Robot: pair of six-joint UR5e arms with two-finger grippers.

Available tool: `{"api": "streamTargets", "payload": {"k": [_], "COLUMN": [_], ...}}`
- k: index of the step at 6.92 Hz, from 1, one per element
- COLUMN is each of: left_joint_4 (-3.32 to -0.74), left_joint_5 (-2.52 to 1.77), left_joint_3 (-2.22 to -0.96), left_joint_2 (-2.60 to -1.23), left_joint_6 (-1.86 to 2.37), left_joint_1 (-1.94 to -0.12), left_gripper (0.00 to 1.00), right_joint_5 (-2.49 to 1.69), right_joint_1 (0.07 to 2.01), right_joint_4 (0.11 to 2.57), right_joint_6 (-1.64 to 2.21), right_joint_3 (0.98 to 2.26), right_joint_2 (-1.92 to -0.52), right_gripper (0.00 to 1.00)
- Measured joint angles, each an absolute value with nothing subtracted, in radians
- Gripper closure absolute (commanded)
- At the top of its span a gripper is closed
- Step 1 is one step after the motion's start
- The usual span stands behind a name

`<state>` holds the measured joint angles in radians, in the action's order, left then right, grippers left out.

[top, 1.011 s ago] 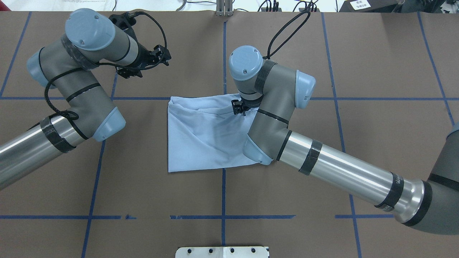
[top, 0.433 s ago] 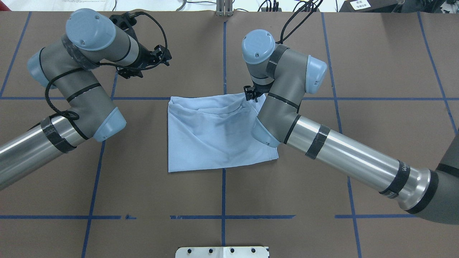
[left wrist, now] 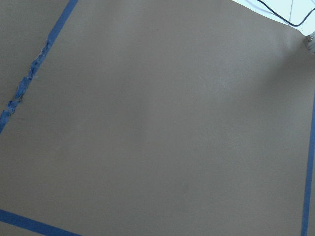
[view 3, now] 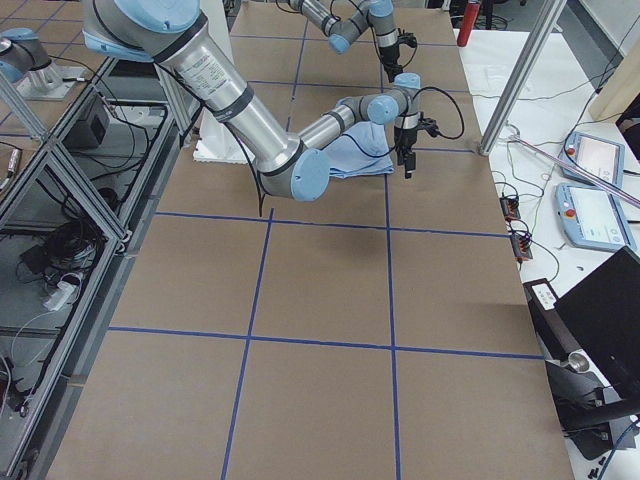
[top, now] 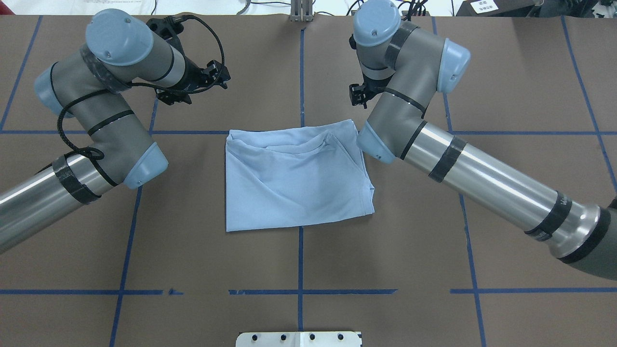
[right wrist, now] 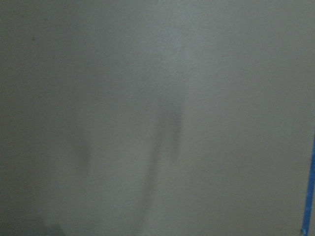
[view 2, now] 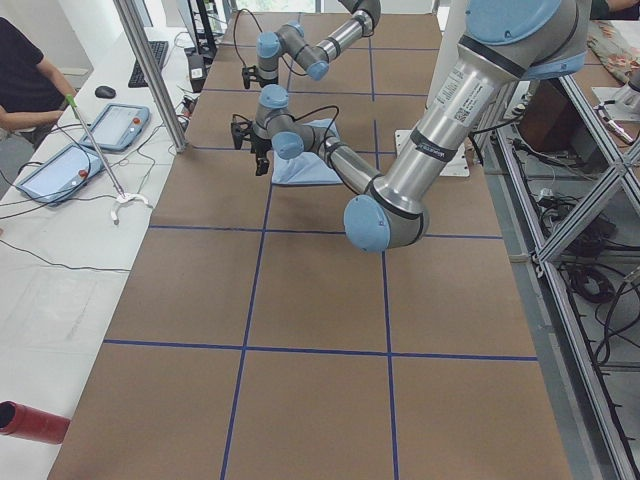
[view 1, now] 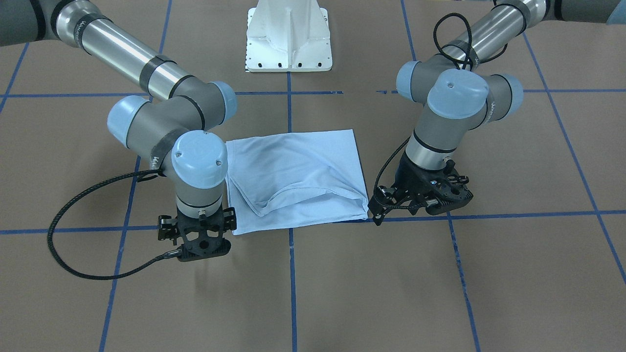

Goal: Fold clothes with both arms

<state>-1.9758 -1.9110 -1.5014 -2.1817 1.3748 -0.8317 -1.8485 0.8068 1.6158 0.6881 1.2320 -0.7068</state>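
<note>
The pale blue T-shirt [top: 296, 185] lies folded into a rough rectangle at the table's middle, its collar edge along the far side; it also shows in the front view [view 1: 298, 171]. My right gripper [top: 355, 95] hangs beyond the shirt's far right corner, apart from the cloth and holding nothing; the front view [view 1: 203, 244] shows it pointing down at bare table. My left gripper [top: 222, 76] hovers far left of the shirt [view 1: 440, 200], fingers apart and empty. Both wrist views show mostly brown table.
Blue tape lines [top: 301, 291] grid the brown table. The white pedestal base [view 1: 288, 44] stands at the robot's side. A side bench with tablets [view 2: 70, 165], a person's arm [view 2: 30, 115] and a metal post [view 2: 150, 70] lie past the table's far edge.
My right gripper has left the shirt's far right edge and moved up and away toward the far side. The cloth stayed down, its right side now uncovered. The left arm has barely moved.
</note>
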Motion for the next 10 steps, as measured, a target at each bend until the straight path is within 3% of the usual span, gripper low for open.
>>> {"api": "streamTargets", "payload": {"k": [3,7,10], "left_joint_4": [-1.965,-1.956,-1.972], "left_joint_5": [-2.058,-2.236,-2.256], "left_joint_3": [-1.539,-1.554,-1.592], "left_joint_2": [-2.050,-1.769,-1.608], "left_joint_6": [0.989,0.227,0.029], "left_joint_1": [-1.038,-1.408,-1.476], "left_gripper": [0.00,0.00,0.00], "right_joint_5": [-2.058,-2.333,-2.345], "right_joint_1": [1.027,1.399,1.505], "right_joint_4": [1.621,1.626,1.625], "right_joint_6": [0.469,0.040,0.000], "right_joint_3": [1.387,1.548,1.730], "right_joint_2": [-0.857,-1.221,-1.487], "right_gripper": [0.00,0.00,0.00]}}
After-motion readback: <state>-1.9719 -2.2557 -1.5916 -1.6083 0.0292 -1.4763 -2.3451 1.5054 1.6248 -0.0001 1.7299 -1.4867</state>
